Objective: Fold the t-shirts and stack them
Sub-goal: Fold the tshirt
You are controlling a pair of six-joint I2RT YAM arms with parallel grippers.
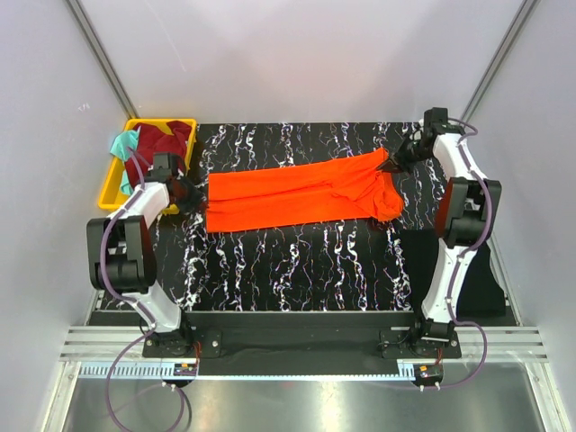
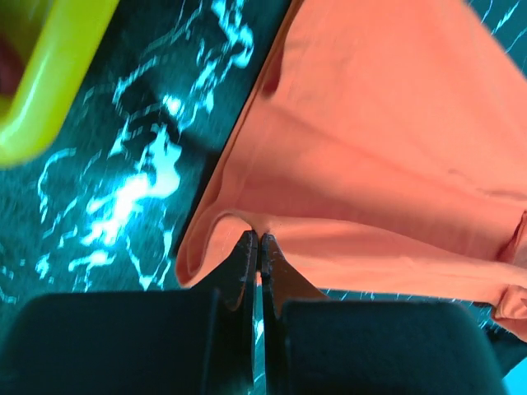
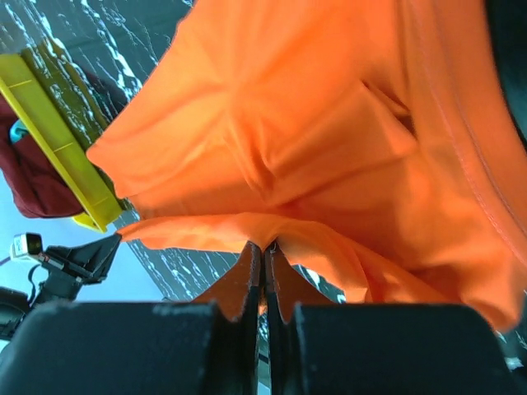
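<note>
2 claws pinch the orange t-shirt (image 1: pixel 297 193), stretched lengthwise across the marbled counter (image 1: pixel 297 261). The left claw (image 1: pixel 198 202) is clamped on its edge near the yellow bin (image 1: pixel 110 191), the right claw (image 1: pixel 389 164) on the bunched opposite end. The maroon t-shirt (image 1: pixel 169 139) and teal t-shirt (image 1: pixel 122 144) lie in the bin. The cloth looks light and limp, likely to sag and crease, so hems and corners seem the surest holds.

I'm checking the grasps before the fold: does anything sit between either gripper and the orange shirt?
Nothing visible. The left gripper pinches the shirt's left end and the right gripper its right end, jaws shut directly on cloth.
</note>
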